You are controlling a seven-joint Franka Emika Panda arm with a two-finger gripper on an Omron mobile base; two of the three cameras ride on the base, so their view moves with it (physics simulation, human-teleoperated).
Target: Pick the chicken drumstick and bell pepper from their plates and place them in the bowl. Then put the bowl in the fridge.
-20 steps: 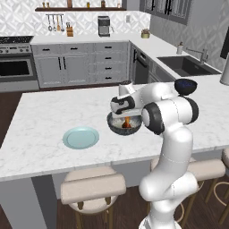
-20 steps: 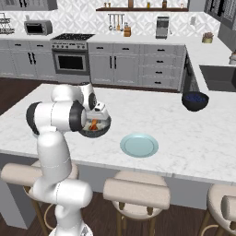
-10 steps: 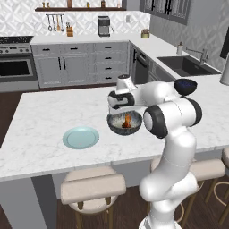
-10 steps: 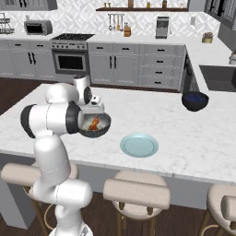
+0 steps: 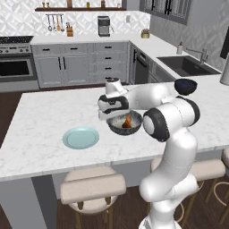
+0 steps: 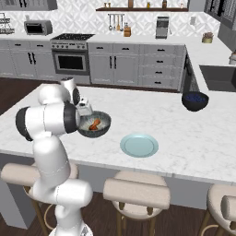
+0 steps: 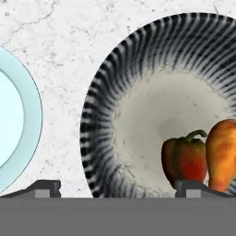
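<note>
So the gripper (image 7: 117,188) is hanging right over the bowl (image 7: 138,92) with its jaws spread wide, gripping nothing. In the hand view the two dark fingertips (image 7: 46,188) are sitting far apart at the bottom edge, one over bare marble, the other over the bowl's inside. The pepper (image 7: 183,159) and the drumstick (image 7: 223,154) are both lying in the bowl already, touching each other, down around 4 o'clock of its pale middle. A pale blue plate (image 7: 18,124) is peeking in at 9 o'clock, just beside the bowl, not touching. From the right base view, another pale blue plate (image 6: 139,145) is sitting on the marble counter (image 6: 184,133), with a small dark blue bowl (image 6: 194,101) well apart from it.
</note>
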